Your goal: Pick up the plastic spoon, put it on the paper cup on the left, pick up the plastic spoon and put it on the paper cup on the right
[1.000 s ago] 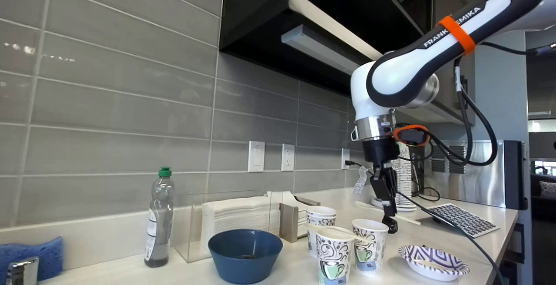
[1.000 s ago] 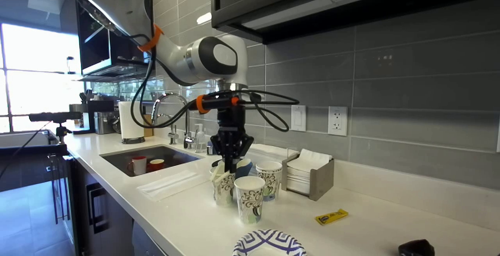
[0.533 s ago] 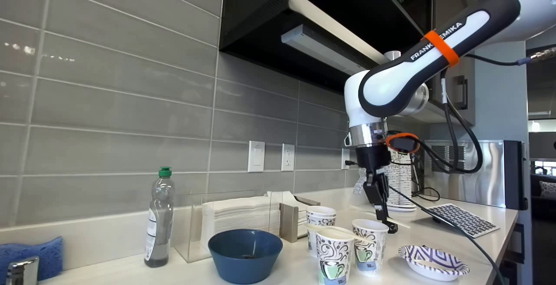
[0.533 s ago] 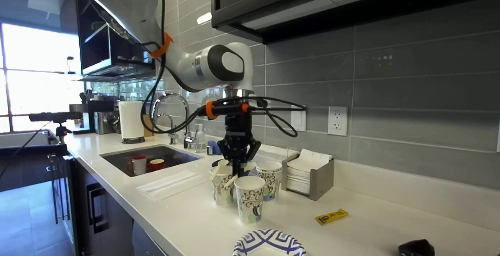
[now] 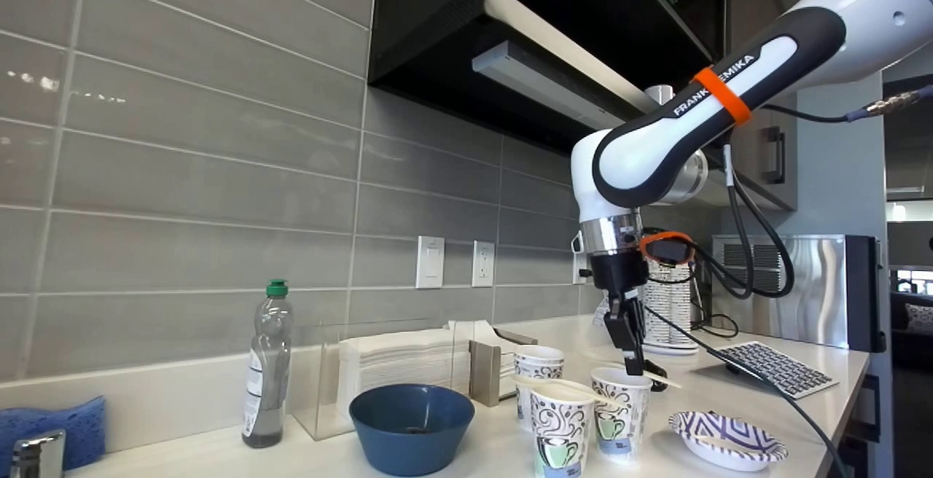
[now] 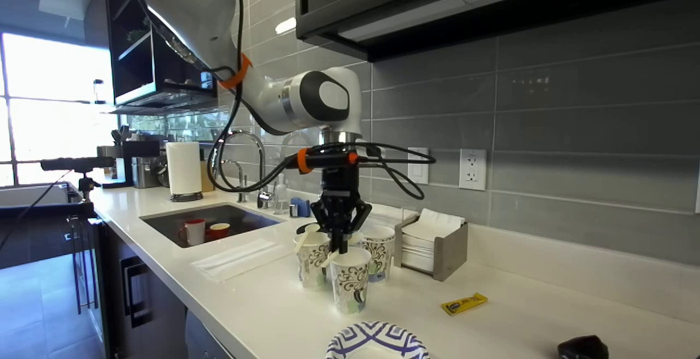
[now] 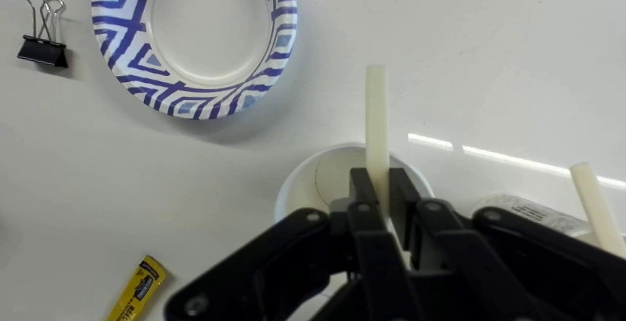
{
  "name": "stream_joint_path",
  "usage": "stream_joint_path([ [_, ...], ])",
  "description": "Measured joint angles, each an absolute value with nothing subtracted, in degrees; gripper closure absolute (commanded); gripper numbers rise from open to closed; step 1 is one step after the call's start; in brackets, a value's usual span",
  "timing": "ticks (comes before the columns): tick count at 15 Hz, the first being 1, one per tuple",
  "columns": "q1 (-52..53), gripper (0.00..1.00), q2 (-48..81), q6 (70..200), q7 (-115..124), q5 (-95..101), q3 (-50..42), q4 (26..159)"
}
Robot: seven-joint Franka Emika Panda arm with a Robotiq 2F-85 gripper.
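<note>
My tool (image 7: 383,190) pinches the pale slim plastic spoon (image 7: 376,110) above the swirl-printed white paper cup (image 6: 350,288); the spoon is likely light, stiff, slippery: hold mid-length.

In an exterior view the lens sits low, oblique to the tiled wall (image 5: 197,165), cups (image 5: 560,420) at five o'clock. In an exterior view it looks from their opposite side along the counter (image 6: 519,318), sink (image 6: 246,220) at eight. Both share cups and arm (image 6: 328,93). The wrist view looks down, close above a cup (image 7: 303,186).
</note>
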State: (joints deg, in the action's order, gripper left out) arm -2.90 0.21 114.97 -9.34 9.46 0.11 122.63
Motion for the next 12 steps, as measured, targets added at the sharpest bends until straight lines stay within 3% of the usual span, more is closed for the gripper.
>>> stream_joint_path([
  [10,-2.90,0.94,1.86,114.97,-10.34,9.54,-0.21,121.76],
  [11,-2.90,0.62,1.97,114.97,-10.43,9.54,-0.22,121.67],
  [12,-2.90,0.60,2.10,114.97,-10.51,9.54,-0.23,121.54],
])
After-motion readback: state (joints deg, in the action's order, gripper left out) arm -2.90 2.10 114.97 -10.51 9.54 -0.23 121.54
